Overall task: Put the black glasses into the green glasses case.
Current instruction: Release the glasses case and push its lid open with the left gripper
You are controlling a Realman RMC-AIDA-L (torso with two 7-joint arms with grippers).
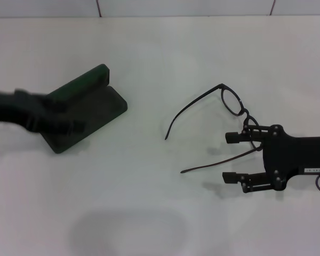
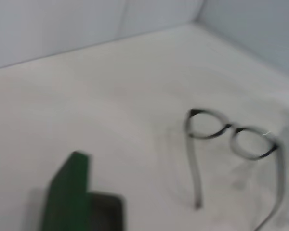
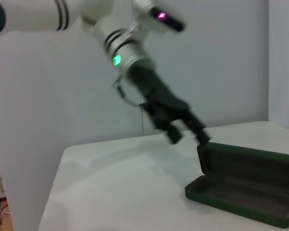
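Reaching stage, nothing grasped yet: on the plain white tabletop the dark green rectangular hinged hard case lies open well to the left, lid raised, tray bare, while the thin black-framed spectacles with clear roundish lenses rest on the table to the right, temples unfolded and pointing toward the case. Right gripper sits low just beside the spectacles, fingers spread wide, upper finger about at the frame near the second lens, the nearer temple running between the two fingers; contact can't be confirmed, and it holds nothing. Left gripper hovers at the case lid's upper edge, fingers parted in the right wrist view, empty; touching or not is unclear. Next move, as I judge: bring the left gripper to the back of the case lid and close its fingers there, the right gripper staying open. Thin frame could slip or twist.
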